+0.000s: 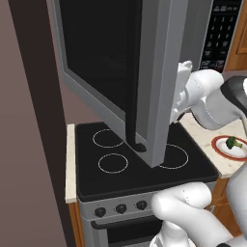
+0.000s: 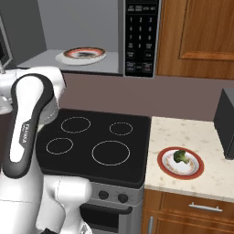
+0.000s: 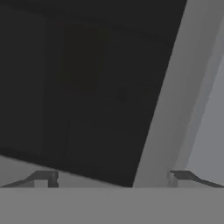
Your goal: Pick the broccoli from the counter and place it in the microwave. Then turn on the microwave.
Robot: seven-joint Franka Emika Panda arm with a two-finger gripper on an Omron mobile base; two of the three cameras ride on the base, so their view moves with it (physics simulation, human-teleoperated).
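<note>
The broccoli [image 2: 180, 156] is a small green floret lying on a red-rimmed white plate [image 2: 194, 170] on the beige counter [image 2: 201, 135], right of the cooktop; it also appears as the broccoli [image 1: 233, 143] at the right edge of the left base view. The microwave [image 2: 141, 36] hangs above the cooktop with its door [image 1: 101, 62] swung wide open. My gripper [image 3: 113, 179] is open and empty, close up against the door's dark glass and grey frame. My wrist [image 1: 193, 94] sits just behind the door's edge, high above and left of the broccoli.
Inside the microwave lies another red-rimmed plate [image 2: 82, 55]. The black cooktop [image 2: 91, 141] with white rings lies below, with stove knobs [image 1: 120, 208] on its front. A dark box [image 2: 226, 123] stands on the counter's right end. Wooden cabinets [image 2: 196, 36] flank the microwave.
</note>
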